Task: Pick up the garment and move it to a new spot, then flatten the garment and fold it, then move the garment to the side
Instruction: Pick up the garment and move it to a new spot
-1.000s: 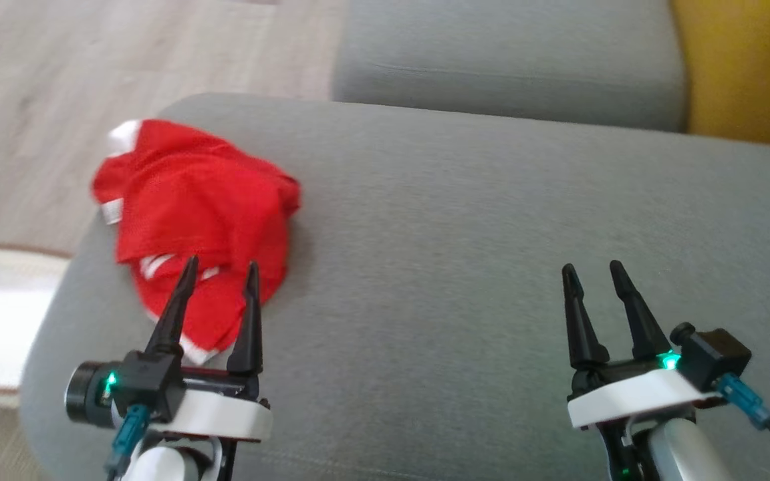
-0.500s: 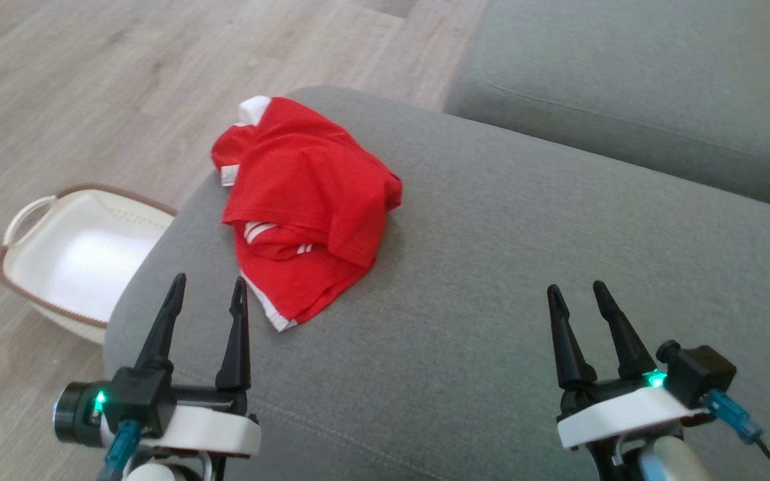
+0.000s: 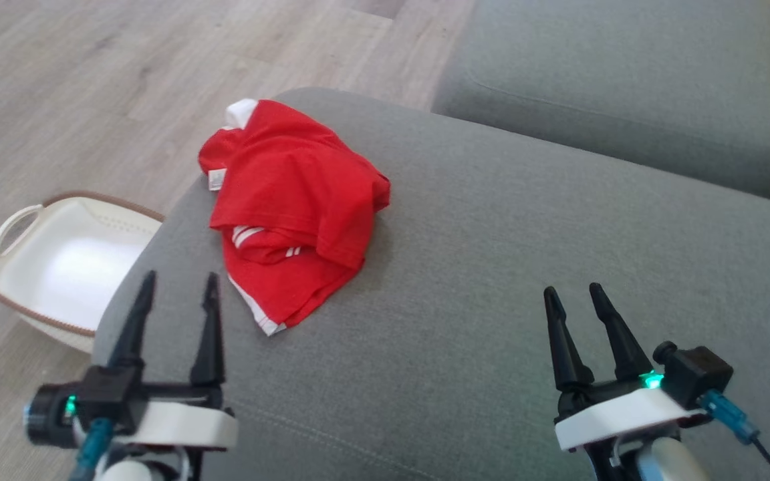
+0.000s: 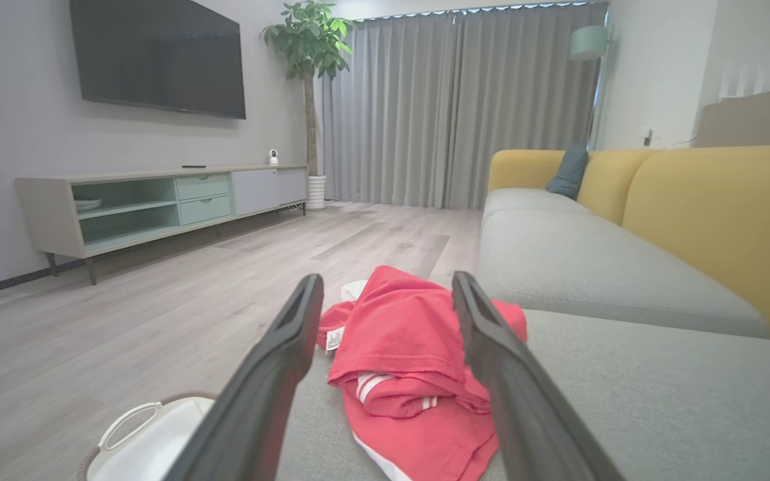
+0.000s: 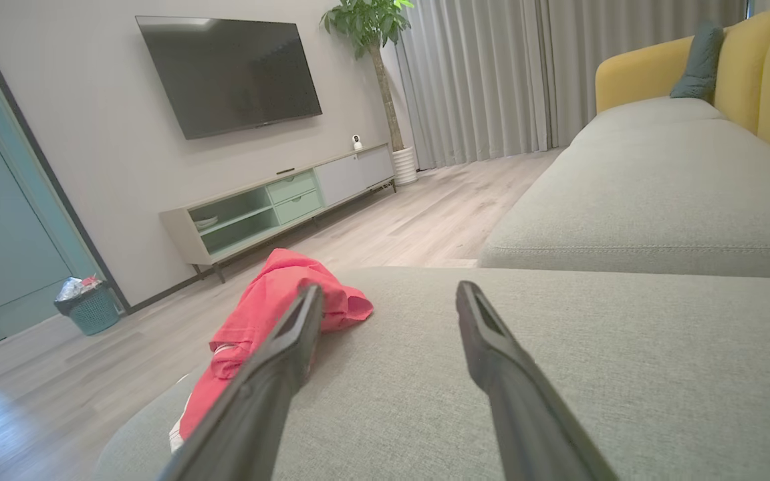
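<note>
The garment [image 3: 295,207] is a crumpled red shirt with white stripes and trim, lying in a heap near the left edge of the grey sofa cushion [image 3: 492,280]. My left gripper [image 3: 179,284] hovers open just short of the heap's near edge, nothing between its fingers. In the left wrist view the garment [image 4: 412,361] sits ahead between the open fingers [image 4: 271,374]. My right gripper [image 3: 573,296] stands open over bare cushion, far right of the shirt. The right wrist view shows the garment [image 5: 271,314] off to its left.
A white laundry basket [image 3: 17,227] with a brown rim stands on the wooden floor beside the cushion's left edge. A second grey cushion [image 3: 625,87] lies beyond, with a yellow backrest [image 4: 719,220] to the right. A TV stand [image 4: 158,200] lines the far wall.
The head camera turned left, shifting the whole picture right, then a little back. My left gripper now shows further left, off the garment. The garment lies as before.
</note>
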`<state>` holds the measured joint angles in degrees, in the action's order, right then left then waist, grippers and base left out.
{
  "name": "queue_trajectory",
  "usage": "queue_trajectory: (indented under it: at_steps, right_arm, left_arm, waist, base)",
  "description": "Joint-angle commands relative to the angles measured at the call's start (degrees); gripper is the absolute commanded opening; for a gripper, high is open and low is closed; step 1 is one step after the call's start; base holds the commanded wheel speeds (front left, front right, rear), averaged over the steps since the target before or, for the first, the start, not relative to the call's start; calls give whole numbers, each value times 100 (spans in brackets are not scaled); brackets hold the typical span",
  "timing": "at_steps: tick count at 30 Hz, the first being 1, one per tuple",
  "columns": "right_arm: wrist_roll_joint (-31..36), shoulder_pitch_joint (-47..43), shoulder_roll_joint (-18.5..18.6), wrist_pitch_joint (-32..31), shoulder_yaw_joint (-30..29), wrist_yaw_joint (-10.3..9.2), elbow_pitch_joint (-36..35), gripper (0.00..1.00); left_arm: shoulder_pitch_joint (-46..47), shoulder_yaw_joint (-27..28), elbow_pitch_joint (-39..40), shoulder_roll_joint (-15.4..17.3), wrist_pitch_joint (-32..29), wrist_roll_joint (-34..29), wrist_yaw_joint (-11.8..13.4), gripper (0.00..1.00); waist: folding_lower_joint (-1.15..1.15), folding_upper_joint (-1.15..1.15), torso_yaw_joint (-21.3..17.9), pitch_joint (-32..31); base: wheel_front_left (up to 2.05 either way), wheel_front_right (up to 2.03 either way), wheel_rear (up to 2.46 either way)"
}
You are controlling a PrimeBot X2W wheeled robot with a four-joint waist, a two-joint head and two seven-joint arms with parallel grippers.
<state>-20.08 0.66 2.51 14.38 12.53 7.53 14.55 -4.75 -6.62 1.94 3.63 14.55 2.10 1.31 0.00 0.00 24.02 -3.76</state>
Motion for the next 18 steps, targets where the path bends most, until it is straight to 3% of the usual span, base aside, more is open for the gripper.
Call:
queue_trajectory:
  at_steps: [1,6,11,18]
  right_arm:
    - [71,254,37,62,80,-4,-167,100]
    - [274,391,37,62,-40,-4,-193,100]
    - [605,595,37,62,-291,-4,-236,100]
    - [976,895,37,62,-787,-4,-359,100]
  left_arm:
    - [314,265,222,52,45,28,-19,100]
    - [670,649,21,61,45,456,-136,100]
    - [1528,798,-871,476,-76,684,-501,100]
    - [3174,586,-2231,1275,-922,901,-816,100]
  waist:
    - [0,0,-133,117]
    - [0,0,-439,490]
    - [0,0,-737,1034]
    - [0,0,-1085,1769]
  base:
    - [0,0,0]
    - [0,0,0]
    - [0,0,0]
    - [0,0,0]
